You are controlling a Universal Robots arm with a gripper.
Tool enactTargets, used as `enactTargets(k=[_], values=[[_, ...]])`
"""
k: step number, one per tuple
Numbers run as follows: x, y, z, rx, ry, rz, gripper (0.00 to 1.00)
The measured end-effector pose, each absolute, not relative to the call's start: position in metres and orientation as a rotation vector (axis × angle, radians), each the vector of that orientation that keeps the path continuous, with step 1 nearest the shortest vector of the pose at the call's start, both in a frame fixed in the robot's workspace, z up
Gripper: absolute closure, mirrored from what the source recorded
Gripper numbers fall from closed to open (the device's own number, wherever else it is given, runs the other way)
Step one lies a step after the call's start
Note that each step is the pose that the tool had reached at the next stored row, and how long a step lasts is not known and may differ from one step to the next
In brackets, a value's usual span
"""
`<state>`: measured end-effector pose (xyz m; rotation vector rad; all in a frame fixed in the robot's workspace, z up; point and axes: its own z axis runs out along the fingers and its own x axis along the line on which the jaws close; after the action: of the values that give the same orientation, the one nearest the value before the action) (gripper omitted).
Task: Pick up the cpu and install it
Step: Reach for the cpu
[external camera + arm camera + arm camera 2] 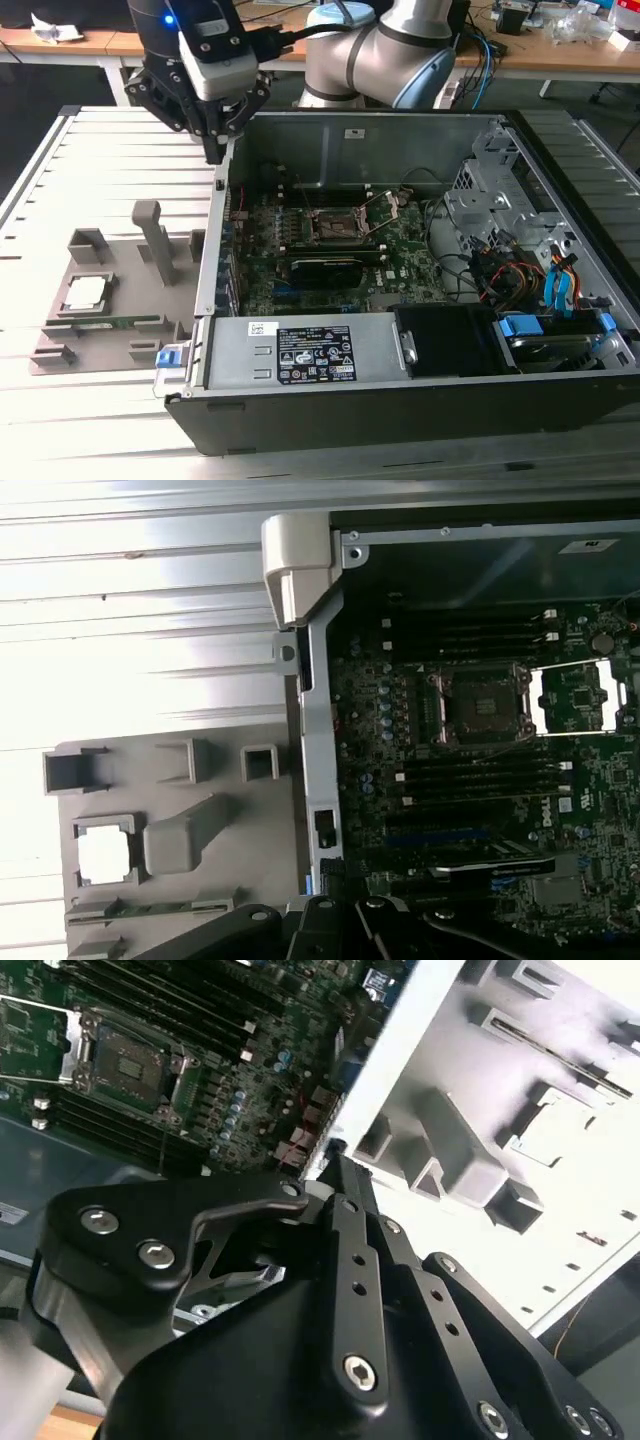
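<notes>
Grey moulded plastic forms the holder (150, 330) lying nearest in the exterior view, on the slatted metal surface (120, 160) at that view's left. The cpu (85, 292) is seated flat in a square pocket of this holder, silver top upward, so that it can be reached from above. A long green memory stick (125, 322) is laid in a slot just beside it. Nothing is touching the cpu, so it is judged not yet picked up.

Just beside the holder, the open computer case (400, 420) is laid on its side, which leaves the board facing up. Further in, the socket (335, 225) is seen near the middle of the board with its metal frame swung open. The seat appears bare, presumably left ready to receive the chip. The same open frame is shown in both wrist views.

Further back, the hand (214, 150) is held above the case's wall on the exterior view's left, between holder and socket but well apart from the cpu. Its tips appear drawn together, and nothing is gripped between them. From this height both the holder and the socket are taken in by the wrist cameras, which is judged to be the reason for the pose.

Behind it, the arm (380, 50) is bent over the far wall of the case.
</notes>
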<state>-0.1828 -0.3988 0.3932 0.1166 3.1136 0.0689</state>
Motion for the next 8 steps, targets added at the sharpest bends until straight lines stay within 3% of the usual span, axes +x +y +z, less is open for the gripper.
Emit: enactTargets(k=[8], values=[[-0.208,-0.399,0.393,0.117,3.114,0.069,0.89]])
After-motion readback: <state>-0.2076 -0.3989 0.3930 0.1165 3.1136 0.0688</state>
